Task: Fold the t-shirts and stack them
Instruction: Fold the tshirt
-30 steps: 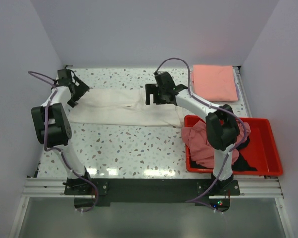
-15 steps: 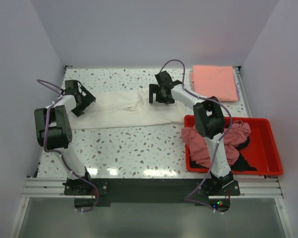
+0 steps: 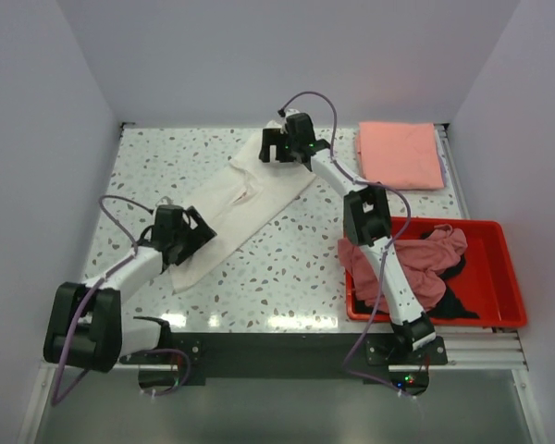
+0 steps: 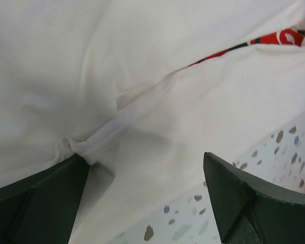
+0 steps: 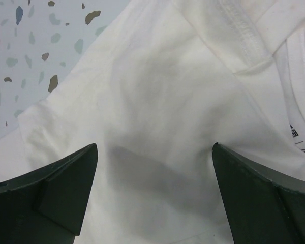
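Top external view, left to right: the left tool (image 3: 187,236), jaws spread and gripping nothing, sits over the near end of the white t-shirt (image 3: 245,192). This is a soft, creased band lying diagonally on the speckled surface (image 3: 287,268). A red print (image 4: 274,38) peeks from a fold ahead of this tool. The right tool (image 3: 279,148), likewise spread and empty, is above the collar end. Right of it lies a salmon-pink t-shirt (image 3: 400,154), flat and squared, apparently finished. A dusty-pink t-shirt (image 3: 379,268) and a black t-shirt (image 3: 451,301) wait crumpled in the rigid red bin (image 3: 511,277). Progress is judged at about a quarter.

table (image 3: 259,268): white terrazzo top, dark flecks, light glare near its front edge | walls (image 3: 287,55): plain pale lavender, behind and flanking the table | aluminium rail (image 3: 486,347): along table's front edge
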Robot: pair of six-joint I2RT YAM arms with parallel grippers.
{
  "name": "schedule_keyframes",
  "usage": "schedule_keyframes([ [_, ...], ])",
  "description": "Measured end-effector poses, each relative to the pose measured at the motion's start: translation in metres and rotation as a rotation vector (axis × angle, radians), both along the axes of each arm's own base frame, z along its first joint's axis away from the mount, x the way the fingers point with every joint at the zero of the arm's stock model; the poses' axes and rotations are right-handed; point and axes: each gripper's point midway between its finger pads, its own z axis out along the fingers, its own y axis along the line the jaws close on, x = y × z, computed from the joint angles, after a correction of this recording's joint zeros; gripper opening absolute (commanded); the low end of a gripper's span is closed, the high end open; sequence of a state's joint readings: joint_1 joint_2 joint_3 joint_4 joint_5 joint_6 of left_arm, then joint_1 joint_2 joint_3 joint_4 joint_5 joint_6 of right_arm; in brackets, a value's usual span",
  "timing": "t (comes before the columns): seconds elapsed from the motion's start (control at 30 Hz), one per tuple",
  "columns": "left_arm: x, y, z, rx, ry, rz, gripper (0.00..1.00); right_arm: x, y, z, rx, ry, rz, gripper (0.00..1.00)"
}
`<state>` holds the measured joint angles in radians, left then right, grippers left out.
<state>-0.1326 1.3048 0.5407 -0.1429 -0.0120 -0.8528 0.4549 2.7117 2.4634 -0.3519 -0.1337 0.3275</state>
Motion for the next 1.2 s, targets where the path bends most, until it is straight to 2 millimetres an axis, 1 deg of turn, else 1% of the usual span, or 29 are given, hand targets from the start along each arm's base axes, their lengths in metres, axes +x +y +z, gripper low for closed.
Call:
schedule_keyframes([
  [0.07, -0.018, -0.016, 0.001, -0.043, -0.008, -0.033, 1.00, 0.004, 0.003, 0.000, 0.022, -0.015, 0.011, 0.99],
  [0.13, -0.031, -0.029, 0.003, -0.082, -0.008, -0.054, 1.00, 0.010, 0.008, 0.003, 0.048, -0.034, 0.020, 0.99],
  [0.23, -0.043, -0.039, 0.005, -0.095, 0.025, -0.078, 1.00, 0.011, 0.015, 0.003, 0.085, -0.045, 0.040, 0.99],
  [0.3, -0.047, -0.038, 0.005, -0.073, 0.076, -0.072, 1.00, 0.011, 0.017, 0.004, 0.095, -0.055, 0.049, 0.99],
  [0.4, -0.055, -0.032, 0.004, -0.033, 0.148, -0.057, 1.00, 0.009, 0.016, 0.005, 0.082, -0.058, 0.059, 0.99],
  [0.53, -0.066, -0.022, 0.009, 0.012, 0.192, -0.039, 1.00, -0.002, 0.007, 0.007, 0.025, -0.033, 0.072, 0.99],
  [0.6, -0.066, -0.016, 0.019, 0.040, 0.188, -0.027, 1.00, -0.010, 0.003, 0.013, 0.003, -0.015, 0.081, 0.99],
  [0.63, -0.062, -0.013, 0.028, 0.059, 0.172, -0.025, 1.00, -0.014, 0.002, 0.019, -0.002, -0.010, 0.086, 0.99],
  [0.77, -0.043, -0.008, 0.056, 0.110, 0.104, -0.030, 1.00, -0.033, -0.002, 0.049, 0.002, -0.003, 0.109, 0.99],
  [0.83, -0.032, -0.010, 0.064, 0.126, 0.084, -0.053, 1.00, -0.046, -0.006, 0.066, 0.003, 0.002, 0.114, 0.99],
  [0.9, -0.026, -0.014, 0.059, 0.147, 0.092, -0.095, 1.00, -0.063, -0.010, 0.077, 0.005, 0.020, 0.113, 0.99],
  [0.93, -0.025, -0.017, 0.053, 0.150, 0.110, -0.121, 1.00, -0.072, -0.012, 0.081, 0.008, 0.026, 0.113, 0.99],
  [1.0, -0.027, -0.023, 0.036, 0.158, 0.158, -0.172, 1.00, -0.092, -0.014, 0.082, 0.005, 0.057, 0.115, 0.99],
  [1.07, -0.031, -0.029, 0.019, 0.166, 0.203, -0.215, 1.00, -0.112, -0.013, 0.074, -0.009, 0.093, 0.119, 0.99],
  [1.2, -0.043, -0.039, -0.004, 0.168, 0.264, -0.284, 1.00, -0.147, -0.003, 0.044, -0.044, 0.184, 0.144, 0.99],
])
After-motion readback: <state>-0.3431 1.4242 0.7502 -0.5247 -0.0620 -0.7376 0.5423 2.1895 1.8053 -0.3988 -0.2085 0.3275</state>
